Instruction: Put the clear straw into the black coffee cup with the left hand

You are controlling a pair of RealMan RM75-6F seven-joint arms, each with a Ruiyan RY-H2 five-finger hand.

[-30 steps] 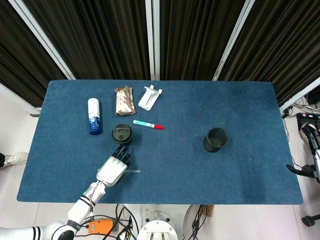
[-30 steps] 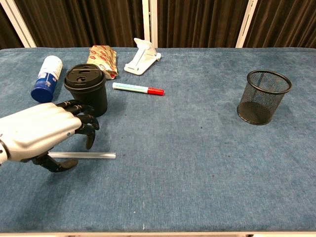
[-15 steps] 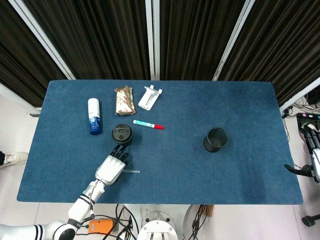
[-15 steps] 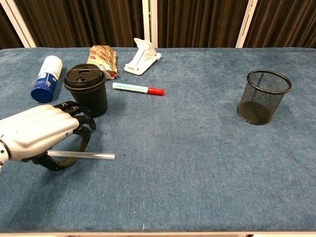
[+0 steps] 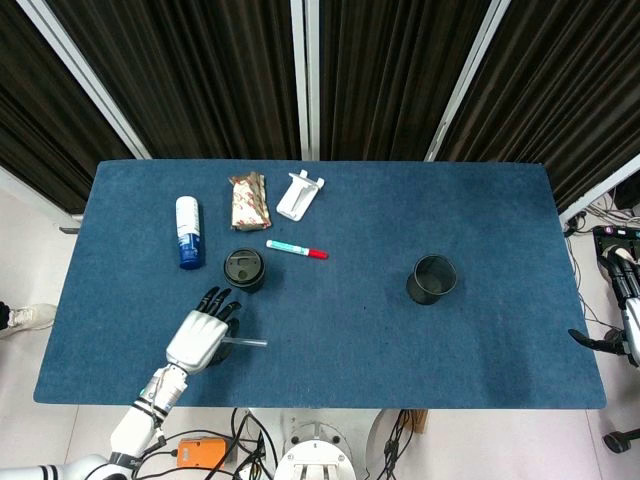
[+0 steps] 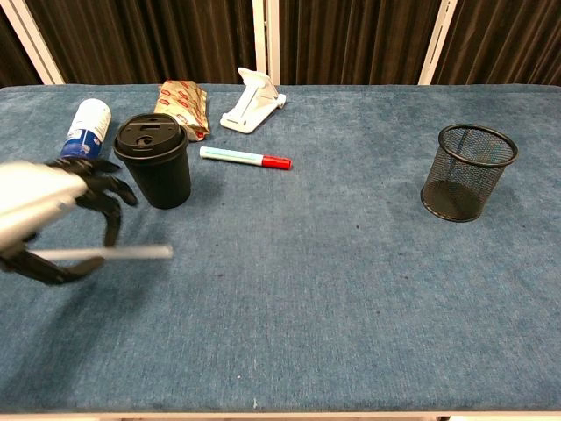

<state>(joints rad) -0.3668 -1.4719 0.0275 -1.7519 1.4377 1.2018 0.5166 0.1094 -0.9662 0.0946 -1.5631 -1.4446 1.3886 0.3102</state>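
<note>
The clear straw (image 6: 123, 253) is off the blue table (image 5: 480, 340), pinched in my left hand (image 6: 44, 219) and sticking out level to the right. In the head view the left hand (image 5: 200, 336) hovers near the front left edge, the straw (image 5: 246, 342) poking from its fingers. The black coffee cup (image 5: 243, 270) stands upright with its lid on, just beyond and right of the hand; in the chest view the cup (image 6: 156, 162) is apart from the fingers. My right hand (image 5: 622, 285) shows only partly at the far right edge, off the table.
A blue-and-white bottle (image 6: 85, 129) lies left of the cup. Behind it are a snack packet (image 6: 182, 105) and a white stand (image 6: 252, 100). A red-capped marker (image 6: 245, 158) lies right of the cup. A black mesh pen pot (image 6: 467, 171) stands at the right.
My left hand closed on the straw, lifted it off the cloth and moved it left, away from the cup's front. The right hand stayed put.
</note>
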